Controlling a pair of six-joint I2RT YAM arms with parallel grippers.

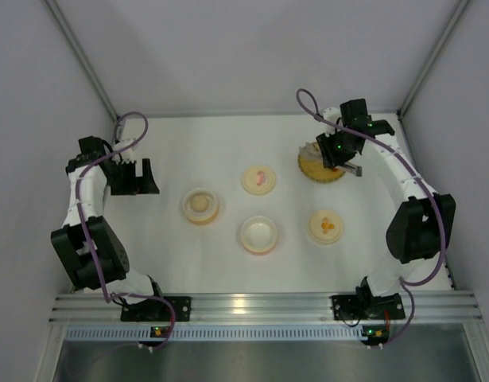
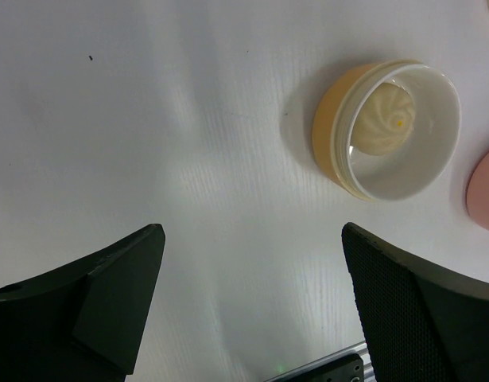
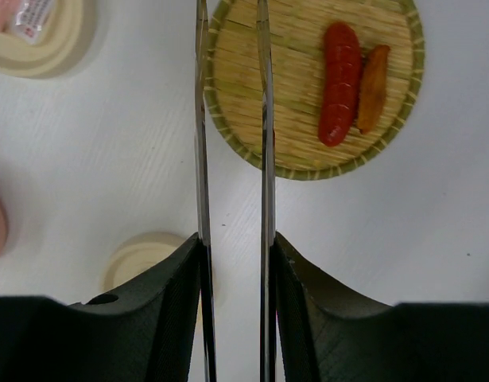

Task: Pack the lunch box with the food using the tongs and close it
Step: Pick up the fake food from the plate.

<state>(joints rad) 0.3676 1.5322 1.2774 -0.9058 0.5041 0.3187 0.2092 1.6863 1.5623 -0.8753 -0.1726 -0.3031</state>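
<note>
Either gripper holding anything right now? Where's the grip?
Right gripper clamps the tongs, squeezing both arms from the outside, partway along their length. Left gripper is open and holds nothing.

A round woven plate rests on the white table, well apart from the aluminium rail.

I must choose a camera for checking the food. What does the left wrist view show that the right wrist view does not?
Only the left wrist view: the open left gripper, and an orange-walled container holding the pale cream ball.
Only the right wrist view: the right gripper shut on the tongs, and the woven plate with a red sausage piece and an orange piece side by side.
Both: the white table.
</note>
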